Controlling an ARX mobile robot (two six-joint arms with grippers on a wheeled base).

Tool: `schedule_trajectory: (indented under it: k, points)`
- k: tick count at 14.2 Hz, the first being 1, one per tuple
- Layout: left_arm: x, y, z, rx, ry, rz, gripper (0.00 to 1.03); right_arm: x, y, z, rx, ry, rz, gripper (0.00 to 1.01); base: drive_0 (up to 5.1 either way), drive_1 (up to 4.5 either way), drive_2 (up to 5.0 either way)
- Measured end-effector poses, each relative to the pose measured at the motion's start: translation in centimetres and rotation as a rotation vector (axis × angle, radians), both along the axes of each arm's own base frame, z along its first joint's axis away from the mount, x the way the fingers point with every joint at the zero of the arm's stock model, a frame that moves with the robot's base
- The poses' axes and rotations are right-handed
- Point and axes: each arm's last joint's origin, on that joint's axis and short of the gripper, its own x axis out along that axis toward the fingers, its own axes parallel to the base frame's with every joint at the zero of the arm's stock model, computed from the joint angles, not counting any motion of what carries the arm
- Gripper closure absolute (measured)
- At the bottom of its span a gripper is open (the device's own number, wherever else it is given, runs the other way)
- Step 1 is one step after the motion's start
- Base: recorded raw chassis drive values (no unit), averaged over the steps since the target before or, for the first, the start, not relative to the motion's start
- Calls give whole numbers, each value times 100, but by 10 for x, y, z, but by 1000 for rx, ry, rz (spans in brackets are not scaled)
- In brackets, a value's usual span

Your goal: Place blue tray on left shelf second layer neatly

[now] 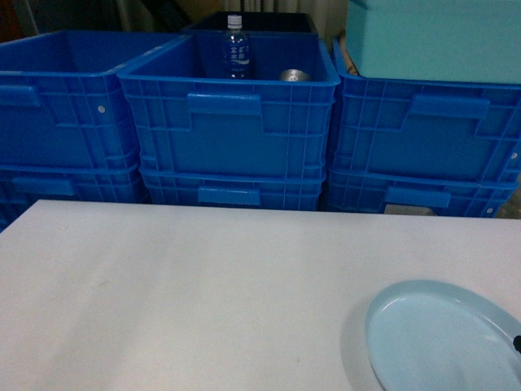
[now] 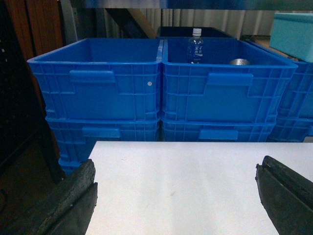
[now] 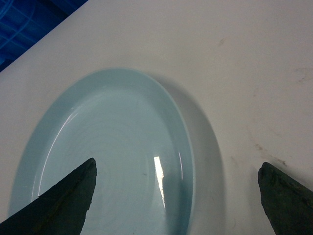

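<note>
- On white table [image 1: 203, 285], near-right corner: blue tray [image 1: 444, 338], lying flat.
- R gripper [image 3: 176, 196] above tray, jaws spread wide, holding nothing.
- L gripper [image 2: 176, 196] also spread, over bare table, facing blue crates [image 2: 161, 83] w/ bottle [image 2: 195, 46] inside.

tray [image 1: 444, 338] on table [image 1: 179, 285], near-right | crates [image 1: 232, 122] behind (bottle [image 1: 236, 47] in middle one)
</note>
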Motion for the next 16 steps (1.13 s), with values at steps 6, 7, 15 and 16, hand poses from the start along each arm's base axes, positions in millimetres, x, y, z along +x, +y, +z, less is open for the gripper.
schedule_trajectory:
  k: [6,7,15,16]
  points:
    - [0,0,0,0,0,0,5,7,15,1,-7,49,42,3,0,0,0]
    - [0,0,0,0,0,0,5,7,15,1,-6,55,43,3,0,0,0]
    - [0,0,0,0,0,0,5,-4,18,-4,-1,117,82,81,0,0,0]
    - [0,0,0,0,0,0,5,-6,18,-5,0,121,82,91,0,0,0]
